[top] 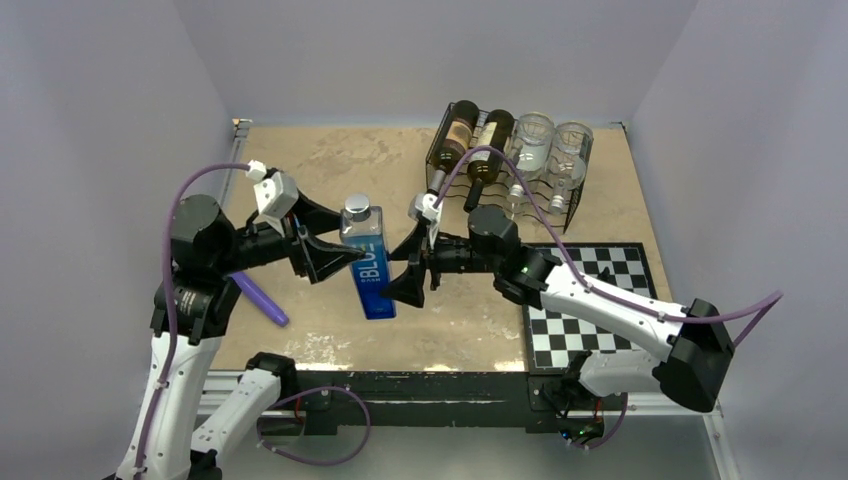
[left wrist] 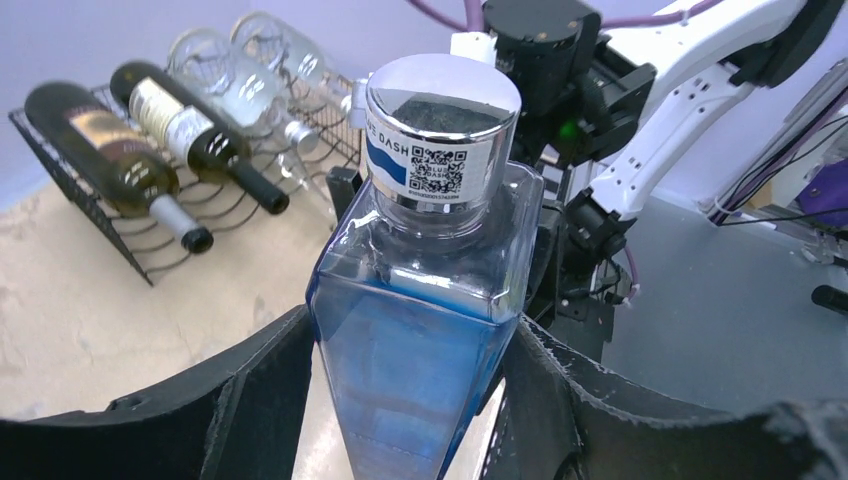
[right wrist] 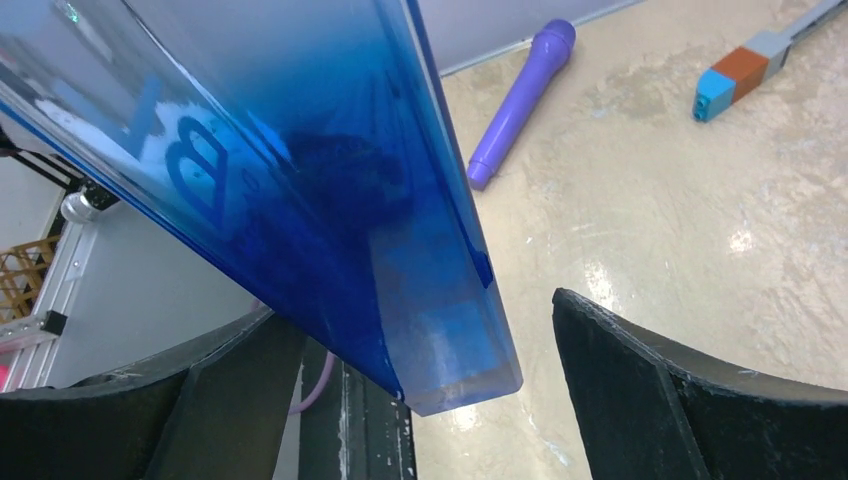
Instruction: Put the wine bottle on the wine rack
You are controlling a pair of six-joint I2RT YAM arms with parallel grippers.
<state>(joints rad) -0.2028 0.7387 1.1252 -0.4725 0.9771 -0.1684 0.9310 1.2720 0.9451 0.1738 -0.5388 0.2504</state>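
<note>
Left gripper is pinching the blue see-through square bottle mid-frame, silver cap pointing up-frame; right gripper is hovering spread around its base (handover likely); black wire rack is sitting upper right, nearer it.

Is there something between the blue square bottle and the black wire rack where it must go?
Yes. The right pincer, open around the blue square bottle, and the right arm lie on the side of the black wire rack. Two dark glass bottles and two clear bottles already fill its upper row.
</note>
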